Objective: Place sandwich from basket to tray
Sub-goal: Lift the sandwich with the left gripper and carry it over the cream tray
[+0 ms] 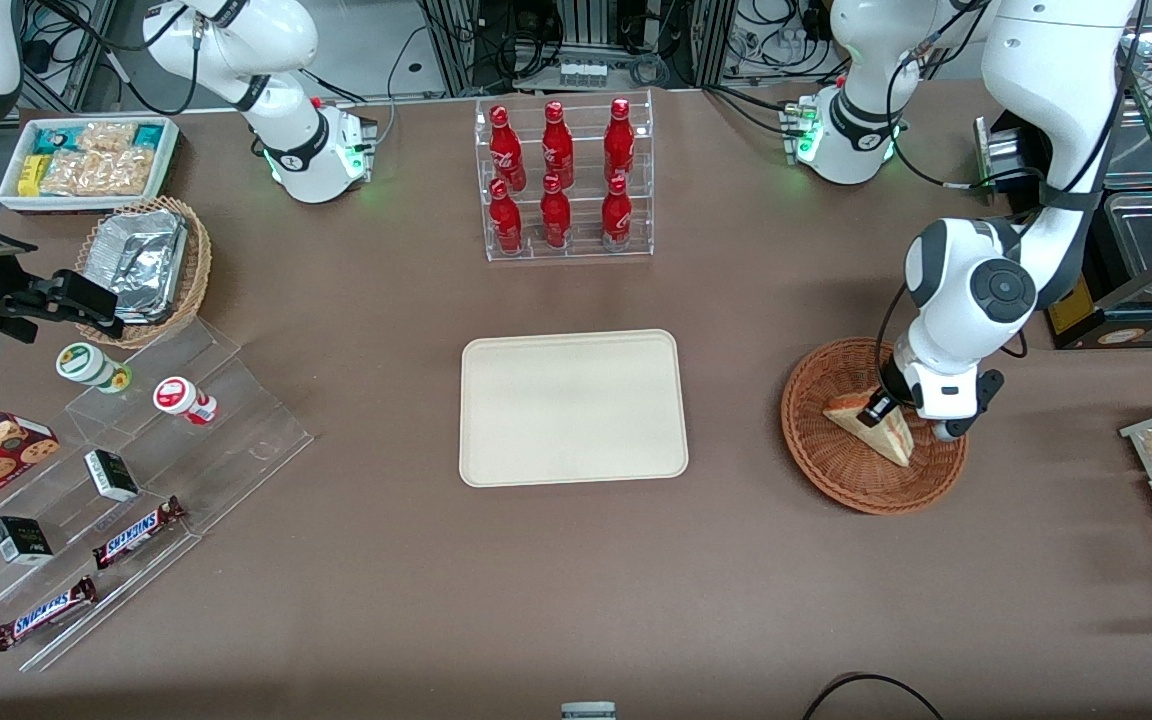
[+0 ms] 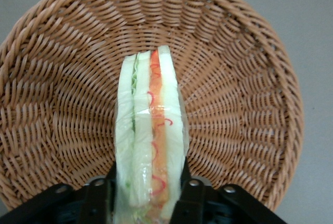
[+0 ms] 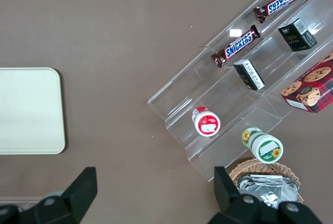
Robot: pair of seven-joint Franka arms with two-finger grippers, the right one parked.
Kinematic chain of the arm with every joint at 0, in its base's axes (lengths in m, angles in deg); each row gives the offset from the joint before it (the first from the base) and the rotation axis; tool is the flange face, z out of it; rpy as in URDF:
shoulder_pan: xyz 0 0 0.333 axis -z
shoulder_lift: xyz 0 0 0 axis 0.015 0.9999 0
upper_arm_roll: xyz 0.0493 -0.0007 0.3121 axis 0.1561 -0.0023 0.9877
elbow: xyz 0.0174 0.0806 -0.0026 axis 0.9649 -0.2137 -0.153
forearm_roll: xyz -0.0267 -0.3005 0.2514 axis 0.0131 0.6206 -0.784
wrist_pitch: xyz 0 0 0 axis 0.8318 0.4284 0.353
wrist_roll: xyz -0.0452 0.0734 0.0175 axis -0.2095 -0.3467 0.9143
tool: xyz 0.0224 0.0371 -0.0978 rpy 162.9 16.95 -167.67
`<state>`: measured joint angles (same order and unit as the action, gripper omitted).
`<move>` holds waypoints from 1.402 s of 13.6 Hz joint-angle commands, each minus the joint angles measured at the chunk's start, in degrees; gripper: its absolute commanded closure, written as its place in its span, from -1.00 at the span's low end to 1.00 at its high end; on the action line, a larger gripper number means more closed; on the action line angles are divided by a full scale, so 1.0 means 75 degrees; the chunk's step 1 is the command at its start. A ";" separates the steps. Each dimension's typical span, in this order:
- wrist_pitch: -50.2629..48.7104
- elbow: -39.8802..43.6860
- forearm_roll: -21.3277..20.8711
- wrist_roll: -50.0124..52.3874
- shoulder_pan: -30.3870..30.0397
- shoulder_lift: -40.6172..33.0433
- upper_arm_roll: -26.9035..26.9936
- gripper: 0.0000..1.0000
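Sandwich point(image 2: 151, 130) clamped on both sides by gripper point(image 2: 148, 195) inside basket point(image 2: 250, 67)

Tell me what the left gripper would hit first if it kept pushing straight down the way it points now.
The left gripper already has its fingers on either side of the sandwich. Going further, it would likely meet the woven floor of the basket beneath it.

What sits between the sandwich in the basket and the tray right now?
Nothing visible. The gripper has its fingers on either side of the sandwich in the basket, and only bare tabletop shows between the basket and the tray. The bottle rack stands farther from the front camera.
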<state>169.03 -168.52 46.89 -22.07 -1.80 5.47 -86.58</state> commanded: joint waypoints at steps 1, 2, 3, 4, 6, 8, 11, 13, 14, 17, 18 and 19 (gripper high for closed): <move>-0.0424 0.0294 -0.0115 0.0132 -0.0039 -0.0320 -0.0085 1.00; -0.1019 0.0713 -0.0115 0.0120 0.0019 -0.0356 -0.0096 1.00; -0.1837 0.1251 -0.0126 0.0108 0.0136 -0.0345 -0.0096 1.00; -0.2576 0.1836 -0.0161 0.0096 0.0288 -0.0344 -0.0096 1.00; -0.3645 0.2892 -0.0197 0.0096 0.0663 -0.0286 -0.0108 1.00; -0.4315 0.3702 -0.0406 -0.0020 0.1329 -0.0018 -0.0108 1.00; -0.4505 0.4523 -0.0560 0.0037 0.2396 0.0591 -0.0108 1.00; -0.4482 0.4981 -0.0560 0.0026 0.2912 0.1083 -0.0096 1.00; -0.4470 0.5261 -0.0560 0.0026 0.3147 0.1398 -0.0108 1.00; -0.4424 0.5930 -0.0851 -0.0010 0.3897 0.2289 -0.0096 1.00; -0.4423 0.6164 -0.1004 0.0049 0.4073 0.2547 -0.0096 1.00; -0.4412 0.6306 -0.1017 0.0061 0.4191 0.2701 -0.0096 1.00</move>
<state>136.98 -126.57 40.94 -22.04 27.35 21.82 -87.96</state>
